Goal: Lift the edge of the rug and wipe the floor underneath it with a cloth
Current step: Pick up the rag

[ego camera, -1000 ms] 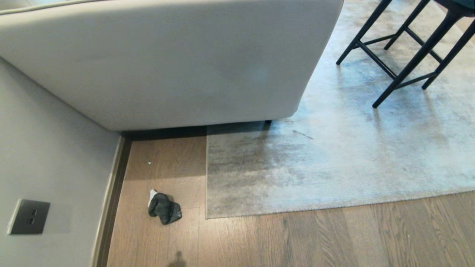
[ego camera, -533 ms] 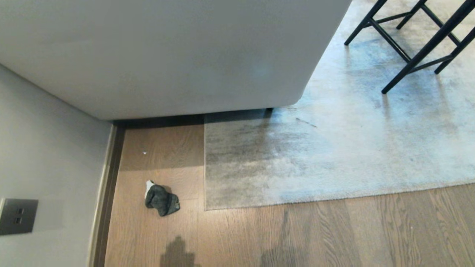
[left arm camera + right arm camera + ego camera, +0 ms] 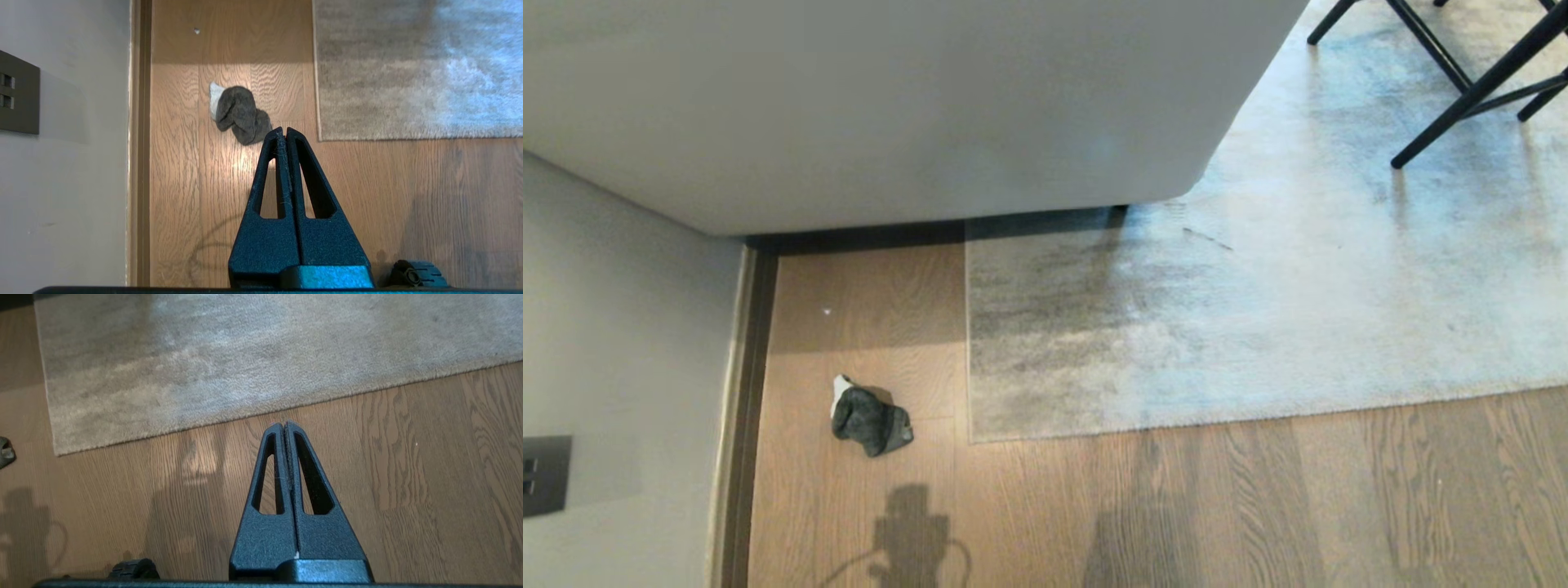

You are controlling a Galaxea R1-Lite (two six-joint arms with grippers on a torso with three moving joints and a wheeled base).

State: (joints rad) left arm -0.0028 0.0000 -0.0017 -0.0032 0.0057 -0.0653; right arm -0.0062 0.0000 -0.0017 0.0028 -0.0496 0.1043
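Observation:
The mottled grey rug lies flat, its near edge (image 3: 1217,422) and left corner (image 3: 971,438) on the brown plank floor (image 3: 1176,506). A crumpled dark grey cloth (image 3: 870,418) with a white tag rests on the floor left of that corner, apart from the rug. Neither arm shows in the head view. My left gripper (image 3: 284,130) hangs shut and empty above the floor, short of the cloth (image 3: 239,114). My right gripper (image 3: 284,424) hangs shut and empty above the floor just before the rug edge (image 3: 253,414).
A pale grey sofa (image 3: 890,106) stands over the rug's far left part. A grey wall (image 3: 613,351) with a dark socket plate (image 3: 543,475) and a dark skirting strip (image 3: 747,408) runs along the left. Black stool legs (image 3: 1462,90) stand on the rug at far right.
The whole head view has tilted downward: sofa, rug and cloth have shifted up the picture and more near floor shows. Nothing on the floor has moved.

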